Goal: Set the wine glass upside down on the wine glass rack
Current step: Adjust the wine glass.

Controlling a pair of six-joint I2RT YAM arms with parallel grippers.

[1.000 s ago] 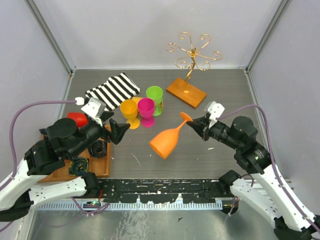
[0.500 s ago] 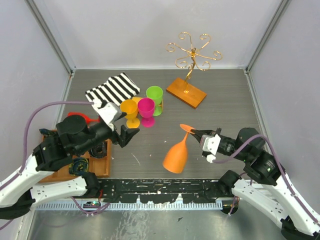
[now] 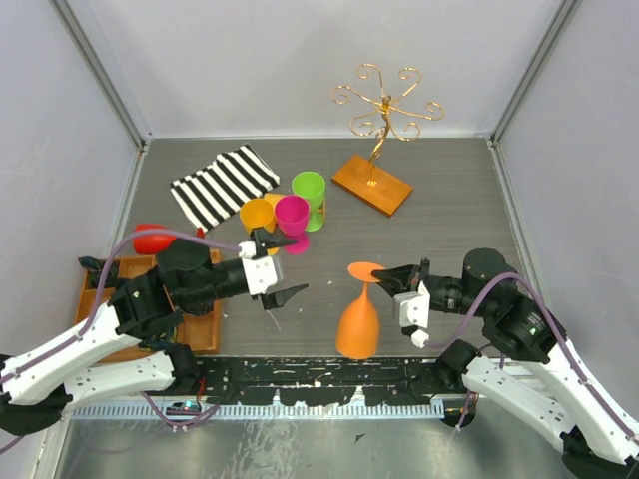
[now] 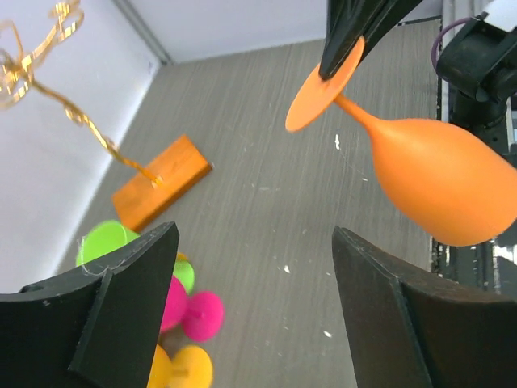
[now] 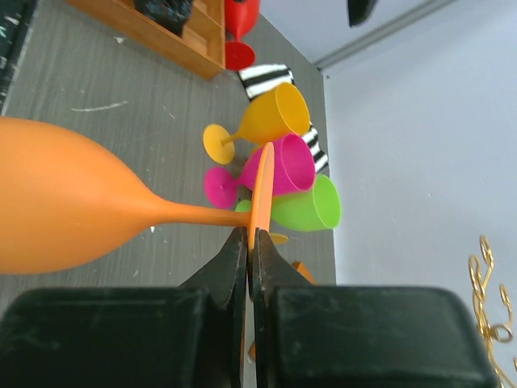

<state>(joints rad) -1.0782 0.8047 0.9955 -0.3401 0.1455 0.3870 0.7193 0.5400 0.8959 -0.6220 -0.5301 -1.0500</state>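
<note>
**Desk:** Need caption. Where's the glass?

**Photog:** The orange wine glass point(image 3: 357, 324) is in the right gripper point(image 3: 387, 274), front-ctr of the grey table point(image 3: 459, 210). The jaws are pinched tight on the edge of its round foot. On the wrist cam the black fingers point(image 5: 234, 259) squeeze the thin disc w/ almost no gap. Foot points to the rear, bowl to the near edge. Can't tell if the bowl touches the tabletop.

**Desk:** And the rack?

**Photog:** The wine glass rack point(image 3: 371, 186) stands at the back, right of ctr. It has a gold wire stem, curled arms on top and a flat orange-brown wooden base. It's well apart from the held glass.

**Desk:** Other arm?

**Photog:** The left gripper point(image 3: 285, 266) is spread wide w/ nothing in it, pointed across at the orange glass. Its own cam frames foot and bowl at upper right, above the right-hand finger, w/ the rack base further back.

**Desk:** Background, quick.

**Photog:** A yellow glass point(image 3: 258, 218), pink glass point(image 3: 293, 215) and green glass point(image 3: 309, 190) are bunched close mid-table. A black-and-white striped cloth point(image 3: 225, 183) lies just behind-left of them. At far left there's a red glass point(image 3: 152, 239) near a compartmented wooden tray point(image 3: 205, 334), which is partly under the left arm.
</note>
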